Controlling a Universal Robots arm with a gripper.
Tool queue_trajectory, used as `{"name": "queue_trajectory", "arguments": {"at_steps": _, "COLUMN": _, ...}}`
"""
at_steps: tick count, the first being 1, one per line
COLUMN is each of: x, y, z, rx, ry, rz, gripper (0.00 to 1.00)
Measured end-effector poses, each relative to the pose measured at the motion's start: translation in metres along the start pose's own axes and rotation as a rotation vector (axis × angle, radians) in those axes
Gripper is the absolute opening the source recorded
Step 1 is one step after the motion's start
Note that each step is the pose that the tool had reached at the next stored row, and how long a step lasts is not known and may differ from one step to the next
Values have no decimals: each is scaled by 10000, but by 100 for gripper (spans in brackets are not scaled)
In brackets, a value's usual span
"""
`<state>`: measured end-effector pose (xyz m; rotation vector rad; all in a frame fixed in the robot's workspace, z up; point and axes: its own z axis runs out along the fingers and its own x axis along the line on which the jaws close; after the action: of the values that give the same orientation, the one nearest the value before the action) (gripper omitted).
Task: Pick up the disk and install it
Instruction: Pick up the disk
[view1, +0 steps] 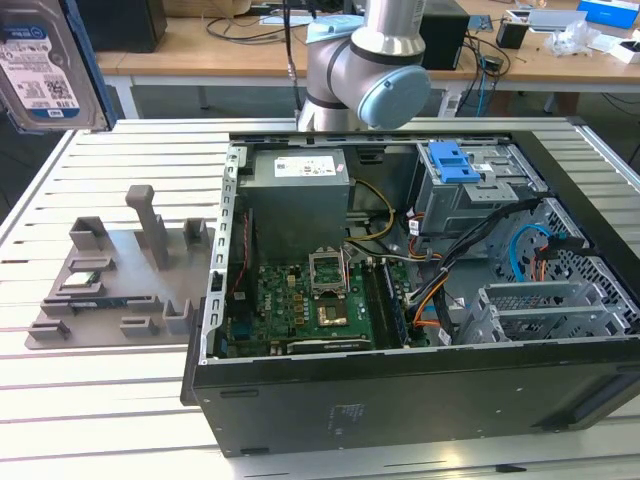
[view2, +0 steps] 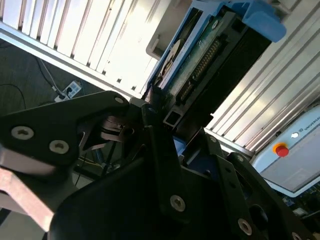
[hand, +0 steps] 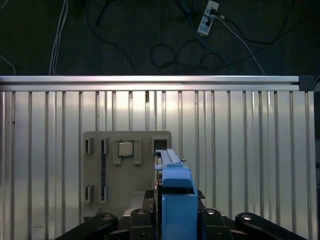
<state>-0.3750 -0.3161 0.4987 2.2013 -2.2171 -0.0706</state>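
Observation:
The disk (view1: 38, 62) hangs high at the exterior view's left, above the slatted table, its white-and-blue label facing the camera. In the first wrist view I see the disk (hand: 174, 192) edge-on, blue rail towards the camera, with my gripper (hand: 175, 222) shut on it from both sides. It is held over the grey fixture (hand: 125, 170). In the second wrist view the disk (view2: 200, 55) shows its green circuit board and connector, and it sticks out from my gripper (view2: 161, 119) between the black fingers.
An open computer case (view1: 400, 400) lies on the slatted aluminium table (view1: 120, 420), with a grey drive cage (view1: 470, 200) and its blue latch (view1: 455, 160) at the far right inside. The grey fixture (view1: 110, 280) sits left of the case. The arm's base (view1: 365, 75) stands behind.

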Motion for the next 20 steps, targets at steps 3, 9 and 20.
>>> {"name": "queue_trajectory", "arguments": {"at_steps": 3, "x": -3, "y": 5, "z": -110, "rx": 0, "ry": 0, "rz": 1, "gripper": 37}}
{"name": "queue_trajectory", "arguments": {"at_steps": 9, "x": -5, "y": 10, "z": -230, "rx": 2, "ry": -2, "rz": 0, "gripper": 37}}
{"name": "queue_trajectory", "arguments": {"at_steps": 20, "x": -6, "y": -101, "z": -235, "rx": 1, "ry": -3, "rz": 1, "gripper": 37}}
